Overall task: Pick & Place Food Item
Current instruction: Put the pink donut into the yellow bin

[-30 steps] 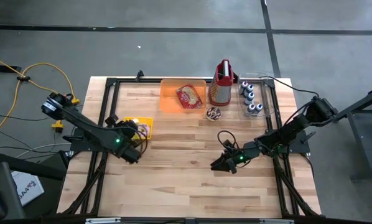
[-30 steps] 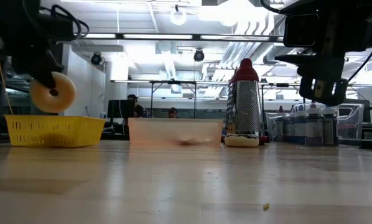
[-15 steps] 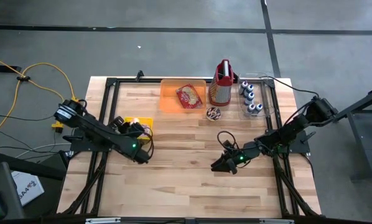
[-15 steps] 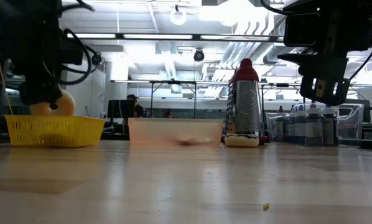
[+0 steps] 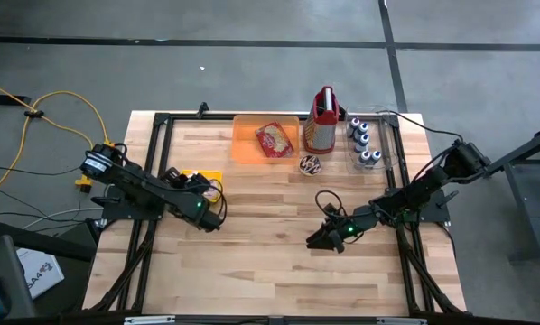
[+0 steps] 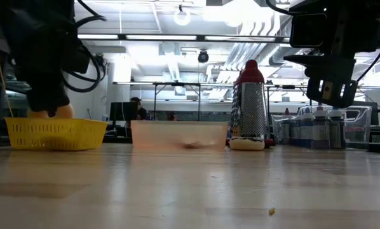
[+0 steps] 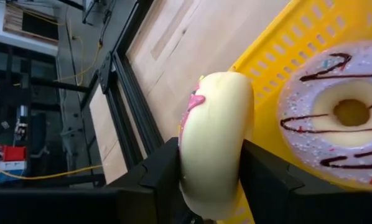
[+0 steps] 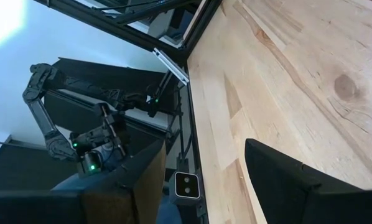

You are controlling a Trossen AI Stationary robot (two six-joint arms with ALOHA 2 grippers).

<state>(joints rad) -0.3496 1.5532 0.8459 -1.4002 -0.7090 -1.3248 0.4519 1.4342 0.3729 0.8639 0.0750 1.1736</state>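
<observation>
My left gripper is loosening its hold on a cream donut with pink icing above the yellow basket at the table's left. In the low view the donut dips behind the basket's rim. A lilac-iced donut with chocolate stripes lies flat in the basket. From above, the left gripper covers the basket. My right gripper is open and waits above the table's right half, touching nothing. My left gripper has the cream donut between its two fingers, one finger on the pink-iced face and the other on the plain face. The donut stands on edge in the hold. Its lower part is inside the basket; whether it touches the bottom, I cannot tell.
At the far edge stand an orange tray with a wrapped food item, a metal grater with a red top and a clear bin of cans. A small dark round item lies before the grater. Bare wood fills the near half.
My left gripper has moved toward the table's right and down over the yellow basket, and is now loosening its hold on the cream donut. The donut hung clear above the basket's rim a second ago; now its lower part sits behind the rim.
</observation>
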